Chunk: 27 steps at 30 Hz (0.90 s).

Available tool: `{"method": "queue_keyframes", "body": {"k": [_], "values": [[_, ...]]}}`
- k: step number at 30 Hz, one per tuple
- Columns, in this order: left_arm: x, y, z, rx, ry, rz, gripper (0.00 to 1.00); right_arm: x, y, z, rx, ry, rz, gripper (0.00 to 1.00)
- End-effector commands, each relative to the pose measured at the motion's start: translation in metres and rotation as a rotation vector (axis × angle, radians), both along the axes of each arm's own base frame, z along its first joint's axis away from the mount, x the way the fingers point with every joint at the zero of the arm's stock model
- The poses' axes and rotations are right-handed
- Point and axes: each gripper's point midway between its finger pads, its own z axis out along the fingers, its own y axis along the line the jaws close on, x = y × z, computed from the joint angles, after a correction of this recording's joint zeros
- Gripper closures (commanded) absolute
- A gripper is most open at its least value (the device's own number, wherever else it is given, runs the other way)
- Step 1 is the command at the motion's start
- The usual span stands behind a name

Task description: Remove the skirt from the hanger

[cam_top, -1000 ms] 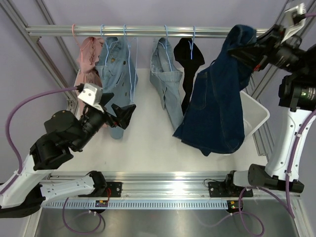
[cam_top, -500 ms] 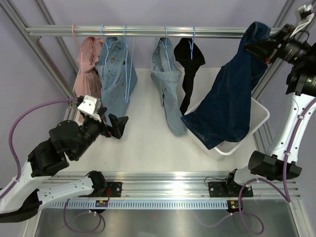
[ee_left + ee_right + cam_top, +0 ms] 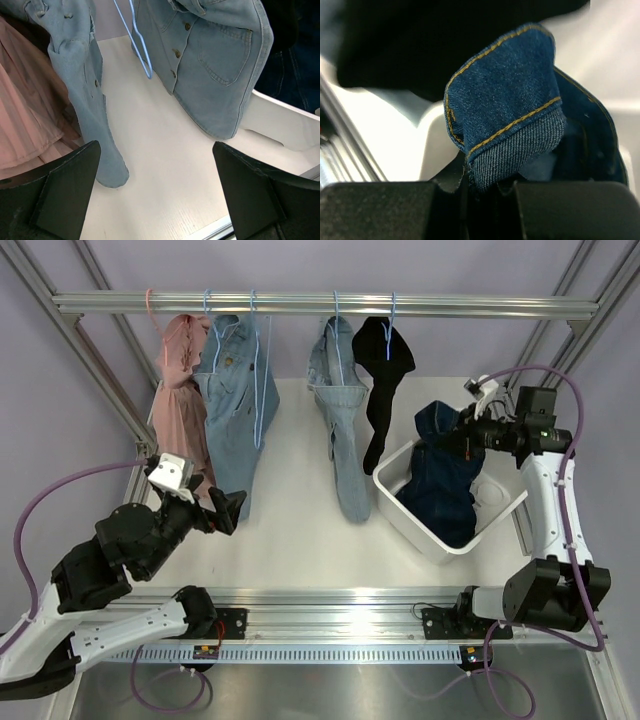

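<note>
The dark blue denim skirt (image 3: 440,475) is off the rail and lies bunched inside the white bin (image 3: 400,502) at the right of the table. My right gripper (image 3: 470,435) is shut on a folded, yellow-stitched edge of the skirt (image 3: 505,100), pinched between its jaws (image 3: 485,187) just above the bin. My left gripper (image 3: 225,510) is open and empty, high over the table at the left, in front of the hanging light denim shirt. In the left wrist view its fingers (image 3: 65,190) stand wide apart over bare table.
A metal rail (image 3: 300,303) at the back holds a pink garment (image 3: 180,360), a light denim shirt (image 3: 235,400), a light denim garment (image 3: 340,420) and a black garment (image 3: 385,370) on hangers. A blue hanger (image 3: 137,45) hangs among the denim.
My right arm has swung down from high by the rail and lowered the skirt into the bin. My left gripper has drawn back a little toward the near left.
</note>
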Motion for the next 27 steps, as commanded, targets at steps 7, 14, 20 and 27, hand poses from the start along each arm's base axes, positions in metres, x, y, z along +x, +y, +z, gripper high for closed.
{"method": "queue_keyframes", "body": {"k": [7,14,20,27], "values": [[0.004,-0.001,-0.016,0.006,0.000,0.020,0.01,-0.004,-0.013,-0.103,-0.315,0.088,0.046,0.83],[0.002,-0.009,-0.024,-0.009,0.003,-0.014,0.01,-0.009,-0.022,-0.109,-0.379,0.162,0.033,0.01],[0.001,-0.012,-0.043,-0.012,0.022,-0.023,0.01,-0.001,-0.033,-0.058,-0.410,0.075,-0.061,0.01],[-0.004,-0.011,-0.057,-0.015,0.035,-0.045,0.01,-0.011,-0.044,-0.033,-0.281,0.097,-0.094,0.01]]}}
